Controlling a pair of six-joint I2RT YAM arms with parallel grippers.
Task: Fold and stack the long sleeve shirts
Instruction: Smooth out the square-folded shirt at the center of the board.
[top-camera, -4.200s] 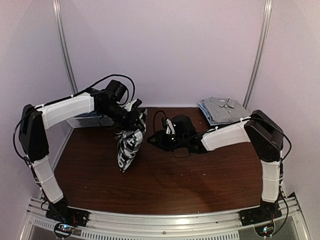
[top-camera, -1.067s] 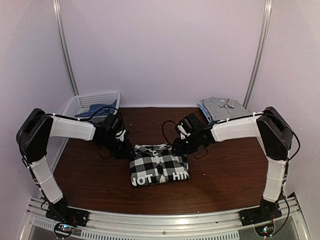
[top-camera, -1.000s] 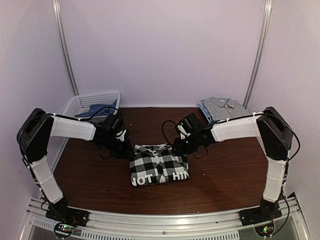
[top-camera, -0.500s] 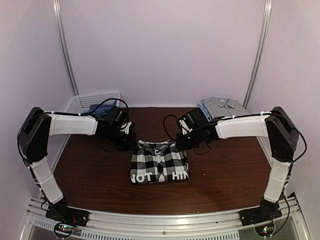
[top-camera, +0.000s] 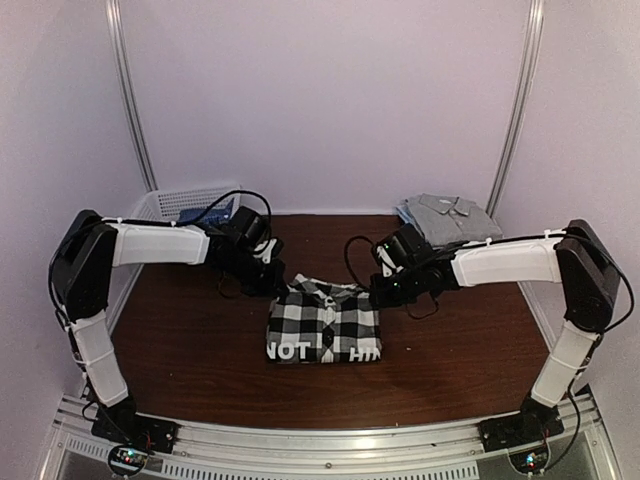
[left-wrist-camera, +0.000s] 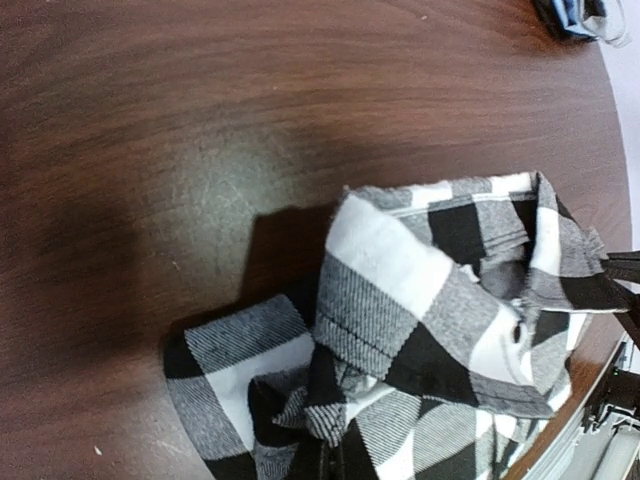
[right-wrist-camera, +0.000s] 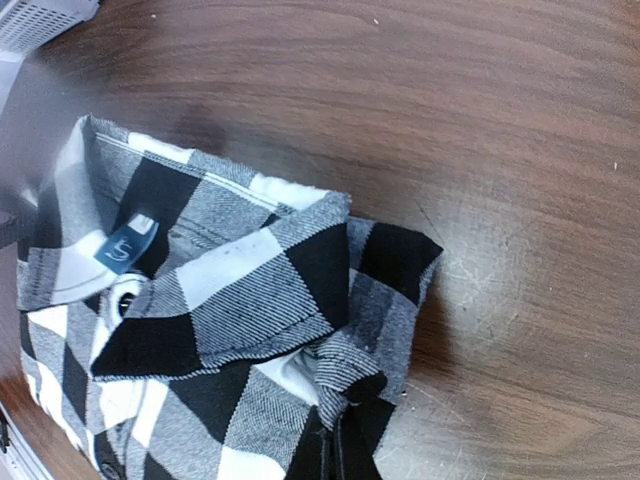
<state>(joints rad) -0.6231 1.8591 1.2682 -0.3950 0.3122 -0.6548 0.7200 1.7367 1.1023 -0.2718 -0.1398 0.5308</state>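
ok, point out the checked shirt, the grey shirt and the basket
checked shirt (top-camera: 325, 325): top view, middle of the folded front.
grey shirt (top-camera: 445, 218): top view, chest below the collar.
basket (top-camera: 178, 202): top view, white lattice wall.

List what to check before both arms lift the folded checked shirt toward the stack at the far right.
1. Grip of left fingers on the far-left corner of the black-and-white checked cloth shirt: ok, shut on bunched cloth.
2. Grip of right fingers on its far-right corner: ok, shut.
3. Every folded layer pinched: cannot tell.
4. Fold shape: ok, a flat rectangle on the brown wooden table.
5. Stack of folded grey and light blue shirts, far right: ok, tidy, nothing lying on top.
6. White plastic basket, far left: ok, apart from the checked shirt.
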